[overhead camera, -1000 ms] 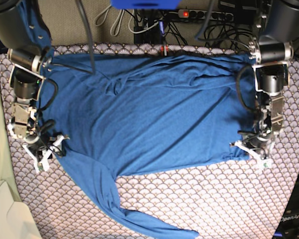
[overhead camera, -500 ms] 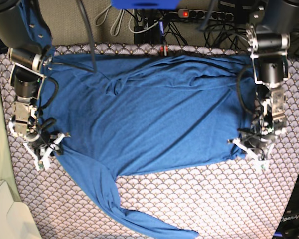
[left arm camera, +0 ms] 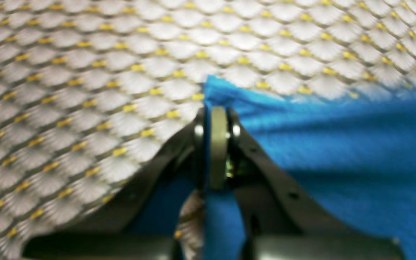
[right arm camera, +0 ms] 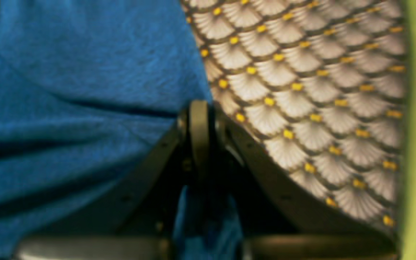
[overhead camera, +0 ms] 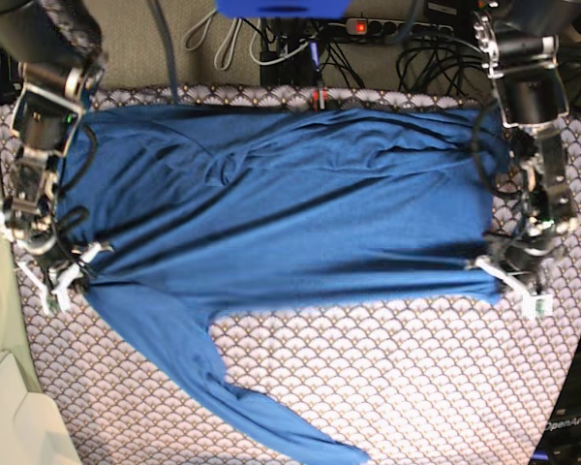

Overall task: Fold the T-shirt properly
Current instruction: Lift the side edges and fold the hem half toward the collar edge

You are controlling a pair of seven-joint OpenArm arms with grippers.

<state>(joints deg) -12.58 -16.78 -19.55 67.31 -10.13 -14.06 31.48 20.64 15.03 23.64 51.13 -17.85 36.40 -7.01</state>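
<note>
Scallop-patterned cloth (overhead camera: 416,387), grey-white with yellow dots, covers the table across the base view. Nearest edge: one long sleeve of the blue T-shirt (overhead camera: 290,213) trails down toward the lower centre, ending close to the frame bottom. Above it the shirt body lies spread flat and wide, stretched between the two arms, with shallow diagonal creases running across the chest.

Right gripper (overhead camera: 70,274), on the base view's left: jaws pressed together on the shirt's edge where sleeve meets body. Right wrist view confirms this, with blue fabric (right arm camera: 67,108) pinched between the closed fingers (right arm camera: 199,130), patterned cloth to the side, and a green strip at the far edge.

Left gripper (overhead camera: 511,276), on the base view's right: jaws likewise closed, pinching the shirt's lower corner. Left wrist view shows the corner of blue fabric (left arm camera: 320,162) poking past the closed fingers (left arm camera: 218,144).

Farthest: cables and a power strip (overhead camera: 387,27) beyond the table.
</note>
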